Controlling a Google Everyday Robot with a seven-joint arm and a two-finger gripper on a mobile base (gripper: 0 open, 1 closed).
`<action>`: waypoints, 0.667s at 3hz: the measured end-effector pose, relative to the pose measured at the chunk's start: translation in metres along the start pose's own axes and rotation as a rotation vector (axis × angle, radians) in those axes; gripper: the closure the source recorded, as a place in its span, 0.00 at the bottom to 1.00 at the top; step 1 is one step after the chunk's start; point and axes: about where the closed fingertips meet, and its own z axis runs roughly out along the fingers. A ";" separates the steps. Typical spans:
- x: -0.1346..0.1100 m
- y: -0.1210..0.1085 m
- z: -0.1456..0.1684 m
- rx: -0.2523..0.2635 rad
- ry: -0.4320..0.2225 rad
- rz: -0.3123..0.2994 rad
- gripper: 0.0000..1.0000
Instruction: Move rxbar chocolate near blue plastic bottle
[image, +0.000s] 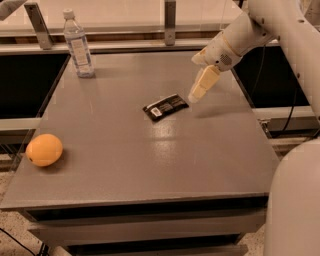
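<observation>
The rxbar chocolate (165, 107) is a flat black wrapped bar with a white label patch, lying near the middle of the grey table (125, 170). The blue plastic bottle (78, 45) is a clear bottle with a white cap, standing upright at the table's far left corner. My gripper (196, 96) hangs from the white arm coming in from the upper right. It sits just right of the bar and a little above the table, apart from the bar. It holds nothing.
A round orange fruit (44, 149) lies near the table's left edge, toward the front. A rail with metal posts (170, 20) runs behind the table. The robot's white body (295, 200) fills the lower right corner.
</observation>
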 end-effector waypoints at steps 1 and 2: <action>-0.015 0.014 0.021 -0.069 -0.050 -0.071 0.00; -0.022 0.027 0.039 -0.110 -0.055 -0.146 0.00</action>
